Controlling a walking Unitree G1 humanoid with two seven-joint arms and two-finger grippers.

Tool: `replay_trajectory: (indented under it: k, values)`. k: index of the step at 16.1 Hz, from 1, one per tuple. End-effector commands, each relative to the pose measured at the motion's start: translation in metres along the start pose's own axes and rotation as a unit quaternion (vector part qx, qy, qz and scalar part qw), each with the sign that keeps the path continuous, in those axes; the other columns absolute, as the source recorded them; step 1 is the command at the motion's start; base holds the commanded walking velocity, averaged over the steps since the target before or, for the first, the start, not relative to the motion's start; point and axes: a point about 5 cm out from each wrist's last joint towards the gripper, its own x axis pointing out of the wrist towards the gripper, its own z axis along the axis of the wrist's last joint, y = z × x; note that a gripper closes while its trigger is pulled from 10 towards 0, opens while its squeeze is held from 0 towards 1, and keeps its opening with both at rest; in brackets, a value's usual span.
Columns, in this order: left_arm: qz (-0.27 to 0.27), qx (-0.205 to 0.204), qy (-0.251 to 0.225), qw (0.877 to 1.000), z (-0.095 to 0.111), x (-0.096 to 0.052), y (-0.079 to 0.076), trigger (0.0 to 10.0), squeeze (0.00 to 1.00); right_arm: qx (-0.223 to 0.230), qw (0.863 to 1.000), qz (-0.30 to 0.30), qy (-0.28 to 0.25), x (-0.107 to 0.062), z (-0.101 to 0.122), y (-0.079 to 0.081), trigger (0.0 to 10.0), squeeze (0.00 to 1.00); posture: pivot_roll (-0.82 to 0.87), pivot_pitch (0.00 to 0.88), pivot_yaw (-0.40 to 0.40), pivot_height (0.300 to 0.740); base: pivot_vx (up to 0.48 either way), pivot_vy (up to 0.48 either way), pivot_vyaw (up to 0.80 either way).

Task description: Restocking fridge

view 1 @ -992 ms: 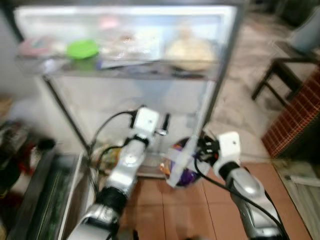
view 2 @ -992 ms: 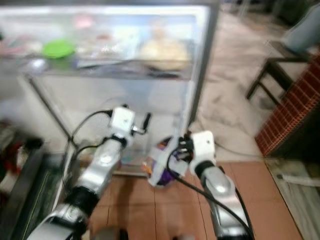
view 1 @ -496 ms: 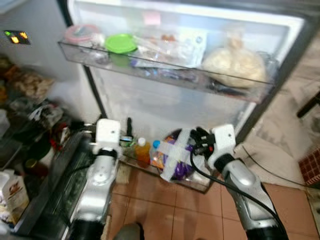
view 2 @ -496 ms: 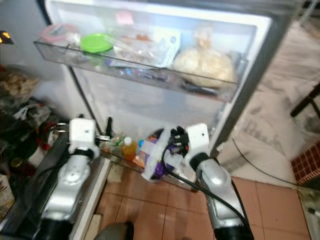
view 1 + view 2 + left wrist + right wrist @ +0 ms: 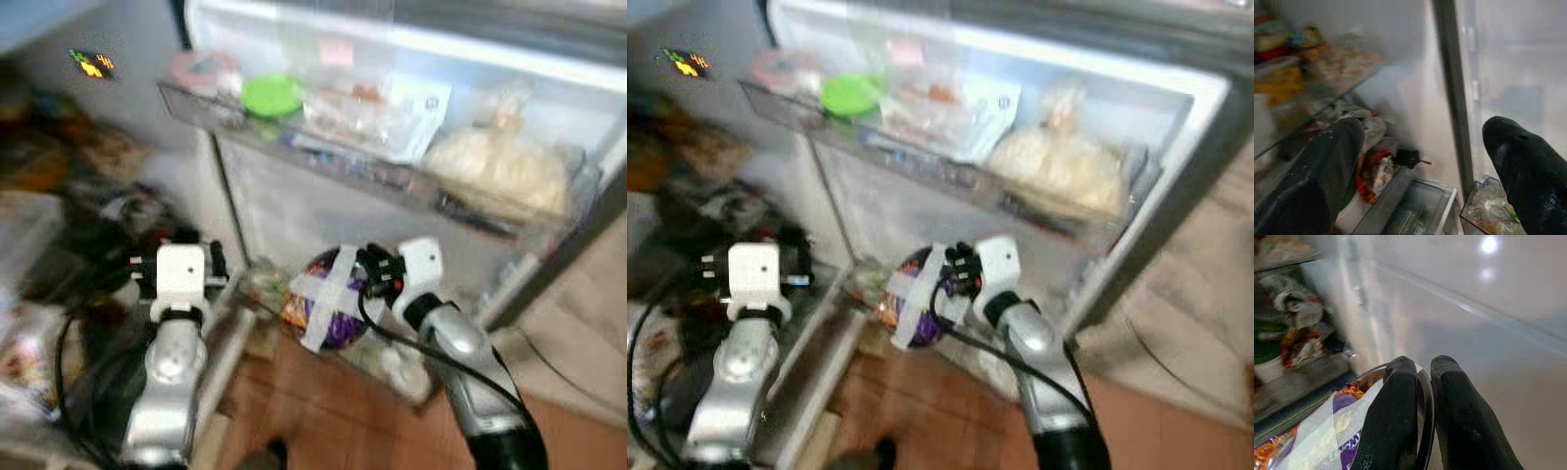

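A round purple container [image 5: 325, 299] with a cross of white tape over its top hangs in front of the open fridge door [image 5: 323, 196], low down. My right gripper [image 5: 370, 270] is shut on its rim; in the right wrist view the two black fingers [image 5: 1400, 401] pinch the dark rim of the container [image 5: 1347, 431]. My left gripper [image 5: 181, 253] is held up to the left, near the edge of the fridge body. In the left wrist view it [image 5: 1425, 161] is open with nothing between its fingers, facing the fridge's shelves.
The door's upper shelf [image 5: 392, 176] holds a green-lidded tub [image 5: 269, 96], a pink-lidded tub [image 5: 201, 69], flat packets and a bulky white bag [image 5: 500, 171]. Crowded fridge shelves [image 5: 59, 166] are at the left. Brown floor tiles [image 5: 323, 411] lie below.
The whole picture has shifted and blurred, so the camera moved. The right gripper still holds the taped container, now slightly higher against the door. The left gripper stays open.
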Motion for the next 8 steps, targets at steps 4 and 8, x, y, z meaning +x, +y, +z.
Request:
replay_trajectory:
  k: [4, 8]
  values:
    - [0.009, 0.006, 0.033, 0.999, -0.0092, -0.0099, 0.0100, 10.0, 0.00, 0.006, 1.000, 0.014, -0.022, 0.0119, 0.0082, 0.0069, 10.0, 0.00, 0.10, 0.012, 0.012, 0.740, 0.000, 0.000, 0.80]
    - [0.016, 0.000, 0.044, 0.999, -0.0111, -0.0130, 0.0138, 10.0, 0.00, 0.007, 1.000, 0.018, -0.023, 0.0126, 0.0061, 0.0074, 10.0, 0.00, 0.11, 0.013, 0.012, 0.740, 0.000, 0.000, 0.80]
